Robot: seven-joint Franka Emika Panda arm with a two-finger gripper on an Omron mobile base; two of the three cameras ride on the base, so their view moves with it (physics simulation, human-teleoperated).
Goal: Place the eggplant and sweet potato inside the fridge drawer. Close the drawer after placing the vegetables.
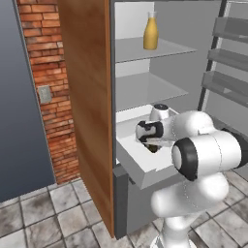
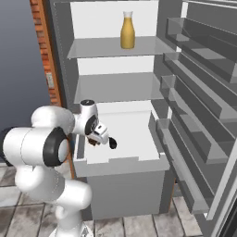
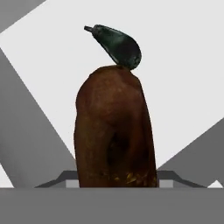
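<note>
From the left base view, my arm reaches in over the open fridge drawer (image 1: 145, 167), which is pulled out below the grey shelves. My gripper (image 1: 154, 144) hangs just above the drawer's white floor, and I can make out a small brown bit at its tip, which is the sweet potato (image 1: 153, 147). On the upper shelf (image 1: 160, 48) stands an orange bottle (image 1: 151, 32). The wooden side panel (image 1: 87, 97) is to the left, with a brick wall (image 1: 48, 63) behind it, and the racks of the open fridge door (image 1: 227, 58) are on the right.

Right base view is clearer. The drawer (image 2: 120, 162) is pulled fully out, white inside with a pale grey front. My gripper (image 2: 94, 139) is over its left part, clamped on the sweet potato (image 2: 92, 141), a brown bit between the fingers. The eggplant (image 2: 112, 144) is a small dark blob lying on the drawer floor just to the right of my gripper. The bottle (image 2: 127, 30) is up top here too.

Hand view: the sweet potato (image 3: 114, 131) is huge and right up front, held tight and standing tall in the picture. Past its far end lies the eggplant (image 3: 118, 45) on the white drawer floor (image 3: 183, 78), stem pointing to the upper left. Can't tell if the two actually touch or just overlap in the picture.
</note>
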